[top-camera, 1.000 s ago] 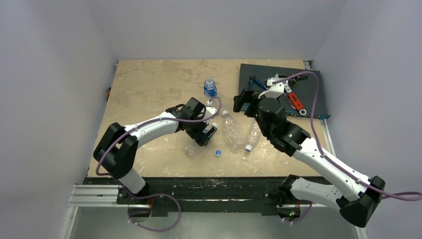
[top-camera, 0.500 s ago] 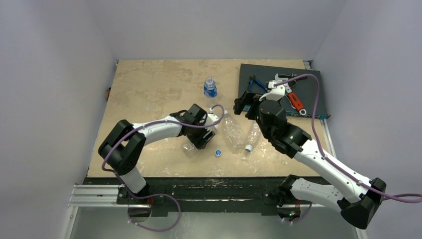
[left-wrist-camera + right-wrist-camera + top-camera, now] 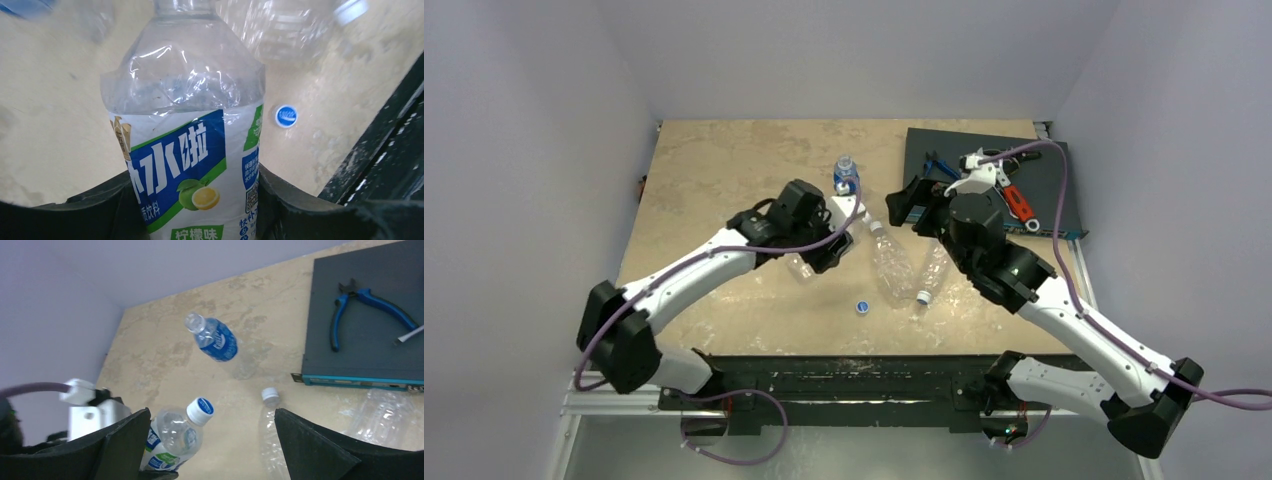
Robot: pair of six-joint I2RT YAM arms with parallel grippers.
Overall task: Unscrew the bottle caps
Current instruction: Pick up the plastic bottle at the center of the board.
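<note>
My left gripper (image 3: 195,200) is shut on a labelled bottle (image 3: 185,100), lifted off the table and tilted. Its blue-and-white cap (image 3: 200,411) is still on and points toward my right gripper (image 3: 212,415), which hangs open just above it, apart from it. A blue-labelled bottle (image 3: 845,178) stands upright behind with a bare neck. Two crinkled unlabelled bottles (image 3: 891,265) (image 3: 932,272) lie on the table, each with a white cap (image 3: 875,227) (image 3: 921,297). A loose blue cap (image 3: 861,306) lies on the table near the front.
A dark flat box at the back right holds blue pliers (image 3: 360,305) and a red-handled tool (image 3: 1019,205). My right arm's purple cable (image 3: 1056,215) loops over the box. The black front rail (image 3: 390,150) borders the table's near edge.
My left gripper closed on the labelled bottle and carried it up and back, toward the right gripper. The right gripper turned slightly and stayed open.
</note>
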